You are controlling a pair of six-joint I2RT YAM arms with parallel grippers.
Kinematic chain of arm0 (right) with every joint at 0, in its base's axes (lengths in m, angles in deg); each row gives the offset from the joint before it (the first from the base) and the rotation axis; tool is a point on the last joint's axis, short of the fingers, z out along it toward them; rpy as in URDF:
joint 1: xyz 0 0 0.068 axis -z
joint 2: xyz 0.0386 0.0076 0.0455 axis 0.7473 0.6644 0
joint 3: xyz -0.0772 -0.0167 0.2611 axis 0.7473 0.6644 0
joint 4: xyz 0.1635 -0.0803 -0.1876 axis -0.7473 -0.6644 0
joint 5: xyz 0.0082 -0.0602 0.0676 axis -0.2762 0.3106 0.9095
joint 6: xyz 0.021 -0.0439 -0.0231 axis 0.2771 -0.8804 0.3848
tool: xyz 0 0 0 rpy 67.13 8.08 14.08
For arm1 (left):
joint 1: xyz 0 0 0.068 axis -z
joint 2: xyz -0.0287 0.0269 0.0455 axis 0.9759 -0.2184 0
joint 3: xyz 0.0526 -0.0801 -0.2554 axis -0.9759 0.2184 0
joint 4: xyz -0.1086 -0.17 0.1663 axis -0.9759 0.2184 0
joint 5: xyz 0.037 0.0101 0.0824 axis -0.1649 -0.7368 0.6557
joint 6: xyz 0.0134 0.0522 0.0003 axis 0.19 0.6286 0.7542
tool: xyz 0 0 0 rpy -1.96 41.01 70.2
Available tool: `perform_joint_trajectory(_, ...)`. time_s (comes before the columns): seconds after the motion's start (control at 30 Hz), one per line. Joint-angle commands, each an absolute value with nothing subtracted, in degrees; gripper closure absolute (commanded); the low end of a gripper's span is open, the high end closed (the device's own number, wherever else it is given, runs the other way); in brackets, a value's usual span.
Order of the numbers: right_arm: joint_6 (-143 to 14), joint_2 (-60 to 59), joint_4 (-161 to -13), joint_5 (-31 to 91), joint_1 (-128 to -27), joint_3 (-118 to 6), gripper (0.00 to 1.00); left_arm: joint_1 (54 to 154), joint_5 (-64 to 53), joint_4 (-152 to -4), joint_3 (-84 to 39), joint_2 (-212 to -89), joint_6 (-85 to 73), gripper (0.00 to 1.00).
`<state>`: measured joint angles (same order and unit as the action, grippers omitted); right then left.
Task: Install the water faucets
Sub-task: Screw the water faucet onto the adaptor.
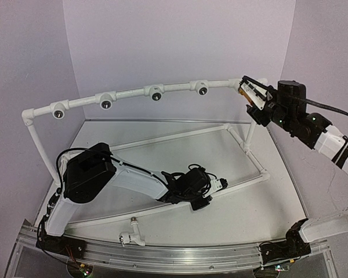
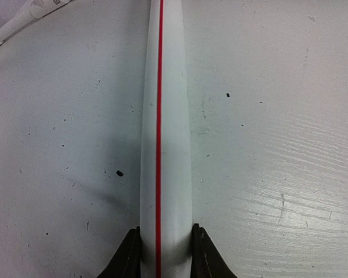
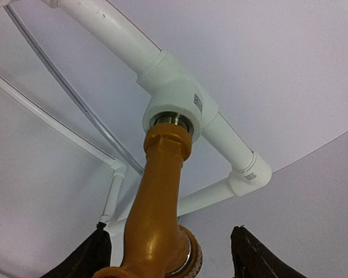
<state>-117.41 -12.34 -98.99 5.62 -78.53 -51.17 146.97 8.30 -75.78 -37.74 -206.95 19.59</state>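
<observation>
R gripper [image 3: 171, 234] jaws apart round orange faucet [image 3: 162, 191], seated in the socket [image 3: 177, 98] at top rail's right end; L gripper [image 2: 165, 243] clamped on base pipe [image 2: 165, 116]; next, prob. keep turning orange faucet in the socket.

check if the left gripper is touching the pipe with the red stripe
Touching. In the left wrist view the left gripper has both fingers pressed against the sides of the red-striped pipe, no gap.
</observation>
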Motion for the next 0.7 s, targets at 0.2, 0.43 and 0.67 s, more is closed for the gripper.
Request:
perform_joint_trajectory(0.2,-131.0,-12.5,-75.9,1.1,-80.5,-43.7,0.65,149.9,0.2,-58.4,-34.5,-214.5,22.4,1.0)
perform_joint_trajectory(0.43,-147.1,-9.2,-63.2,-4.4,-83.7,-39.4,1.0,149.9,0.2,-58.2,-34.7,-214.6,22.4,1.0)
perform_joint_trajectory(0.67,-186.5,-0.8,-34.1,-7.5,-87.8,-32.6,1.0,149.9,0.0,-58.3,-34.5,-214.5,22.5,1.0)
